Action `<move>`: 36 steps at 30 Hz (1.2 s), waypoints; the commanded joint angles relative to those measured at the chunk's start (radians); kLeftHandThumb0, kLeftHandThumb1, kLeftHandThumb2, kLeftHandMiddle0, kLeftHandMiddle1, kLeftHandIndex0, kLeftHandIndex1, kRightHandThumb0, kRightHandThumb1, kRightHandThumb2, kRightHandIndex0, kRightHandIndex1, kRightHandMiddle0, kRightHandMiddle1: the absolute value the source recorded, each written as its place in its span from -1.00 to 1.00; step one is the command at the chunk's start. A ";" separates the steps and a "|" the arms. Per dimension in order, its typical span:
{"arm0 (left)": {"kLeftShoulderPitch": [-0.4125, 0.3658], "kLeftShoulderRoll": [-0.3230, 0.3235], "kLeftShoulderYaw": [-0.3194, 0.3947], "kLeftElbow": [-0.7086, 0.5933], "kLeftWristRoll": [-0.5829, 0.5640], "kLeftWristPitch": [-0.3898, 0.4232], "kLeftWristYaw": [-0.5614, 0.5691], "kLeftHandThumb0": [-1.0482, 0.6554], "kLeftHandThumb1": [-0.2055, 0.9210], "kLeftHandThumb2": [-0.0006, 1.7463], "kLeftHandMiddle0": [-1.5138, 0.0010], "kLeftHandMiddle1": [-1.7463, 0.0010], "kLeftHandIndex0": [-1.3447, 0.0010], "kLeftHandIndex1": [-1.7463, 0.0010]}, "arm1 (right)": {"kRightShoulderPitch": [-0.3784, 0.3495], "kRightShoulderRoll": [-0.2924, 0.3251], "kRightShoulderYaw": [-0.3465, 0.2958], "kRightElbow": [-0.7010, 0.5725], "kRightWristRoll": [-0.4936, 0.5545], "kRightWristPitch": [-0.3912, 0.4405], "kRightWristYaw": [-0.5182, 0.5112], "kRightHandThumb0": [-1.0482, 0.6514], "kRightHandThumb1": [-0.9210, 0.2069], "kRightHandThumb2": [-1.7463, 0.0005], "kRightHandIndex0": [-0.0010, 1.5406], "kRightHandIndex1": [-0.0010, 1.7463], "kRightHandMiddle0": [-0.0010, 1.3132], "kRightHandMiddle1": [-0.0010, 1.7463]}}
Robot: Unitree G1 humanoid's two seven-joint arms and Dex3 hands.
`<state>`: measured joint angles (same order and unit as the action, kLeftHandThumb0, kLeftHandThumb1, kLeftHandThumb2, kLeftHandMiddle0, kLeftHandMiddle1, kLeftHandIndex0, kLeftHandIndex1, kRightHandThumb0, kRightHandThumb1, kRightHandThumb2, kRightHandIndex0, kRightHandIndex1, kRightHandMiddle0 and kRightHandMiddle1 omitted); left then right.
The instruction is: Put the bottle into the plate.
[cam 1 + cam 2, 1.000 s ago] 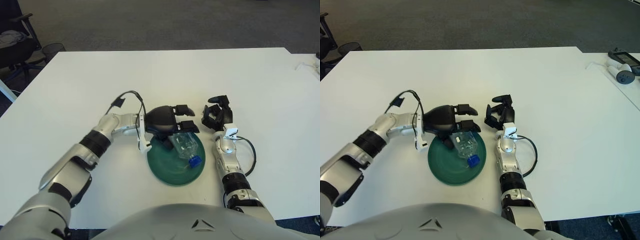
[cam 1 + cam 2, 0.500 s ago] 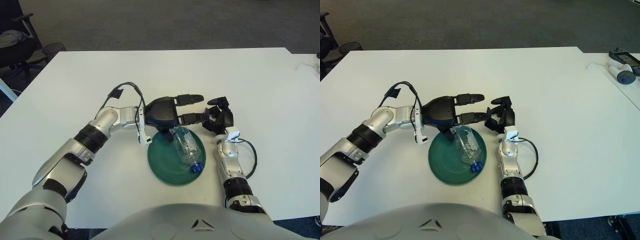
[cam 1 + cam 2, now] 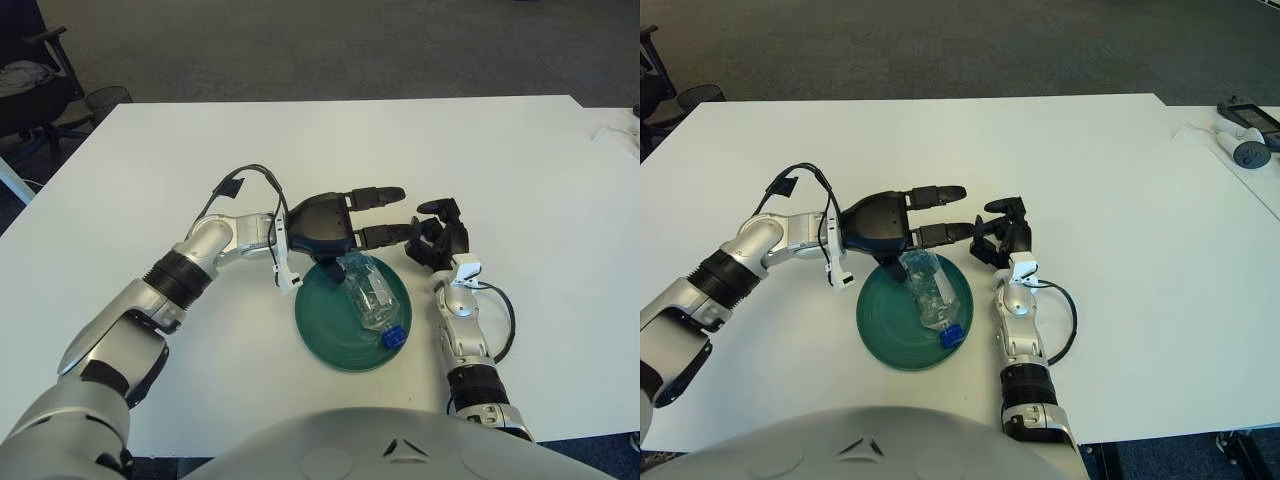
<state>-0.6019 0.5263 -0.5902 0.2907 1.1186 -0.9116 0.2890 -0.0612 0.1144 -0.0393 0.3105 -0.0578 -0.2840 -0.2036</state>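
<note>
A clear plastic bottle (image 3: pixel 369 296) with a blue cap (image 3: pixel 394 337) lies on its side in the dark green plate (image 3: pixel 322 335), cap toward me. My left hand (image 3: pixel 352 226) hovers just behind the bottle's base at the plate's far rim, fingers stretched out to the right and holding nothing. My right hand (image 3: pixel 437 236) shows just right of the plate, fingers curled, empty.
The white table (image 3: pixel 500 160) spreads wide on all sides of the plate. A black cable (image 3: pixel 500 310) loops beside my right forearm. A dark office chair (image 3: pixel 30 85) stands off the table's far left corner, and small devices (image 3: pixel 1245 135) lie at the far right.
My left hand has let go of the bottle and spread its fingers, drawing back slightly. The bottle has settled flat in the plate. The right hand shifted slightly.
</note>
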 commanded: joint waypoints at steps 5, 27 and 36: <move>-0.056 -0.068 0.090 0.251 -0.774 -0.069 -0.267 -0.98 0.99 -0.53 1.00 1.00 0.99 0.99 | -0.236 -0.270 0.129 0.228 -0.474 -0.013 -0.310 0.23 -0.36 -0.09 -0.42 0.69 -0.39 1.00; 0.070 -0.351 0.533 0.524 -1.291 0.146 -0.246 -0.86 1.00 0.02 0.73 0.86 1.00 -0.02 | -0.246 -0.279 0.159 0.261 -0.490 -0.029 -0.371 0.23 -0.34 -0.08 -0.40 0.64 -0.35 1.00; 0.083 -0.409 0.600 0.506 -1.229 0.269 -0.126 -0.85 1.00 0.17 0.71 0.83 1.00 -0.11 | -0.254 -0.286 0.172 0.284 -0.493 -0.042 -0.398 0.23 -0.34 -0.08 -0.40 0.64 -0.35 1.00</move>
<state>-0.5682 0.1487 -0.0360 0.7829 -0.1007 -0.7023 0.1152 -0.2824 -0.1574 0.1205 0.5770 -0.5328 -0.3032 -0.5790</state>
